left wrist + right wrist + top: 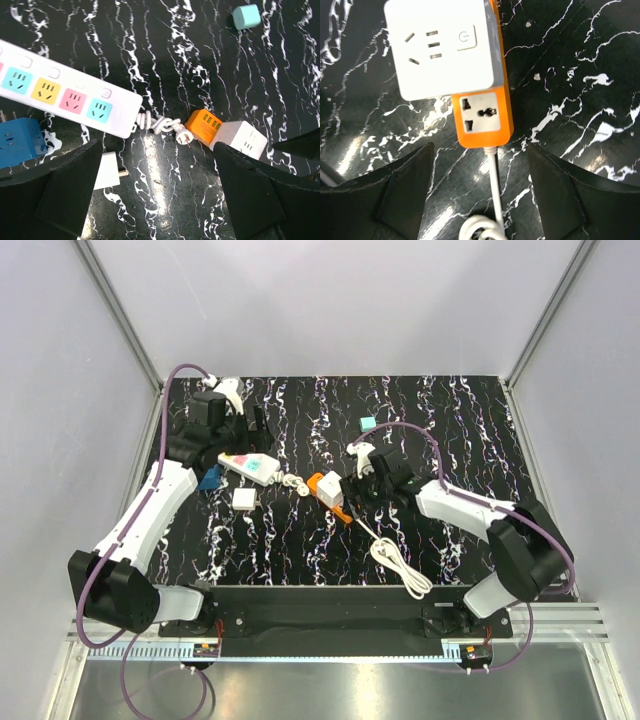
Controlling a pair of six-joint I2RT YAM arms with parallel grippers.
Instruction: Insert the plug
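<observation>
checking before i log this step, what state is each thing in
plug: seated on the orange power strip, nothing gripping it
orange power strip: lying flat, one socket free
right fingers: open, touching nothing
left fingers: open, empty
white strip: visible coloured sockets empty

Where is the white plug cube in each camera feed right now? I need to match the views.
Top external: the plug is just left of centre, sitting on the orange power strip.
Left wrist: the plug is right of centre, against the strip's right end.
Right wrist: the plug is at top left, large, covering the strip's upper part.
Shared landmark: the orange power strip.
</observation>
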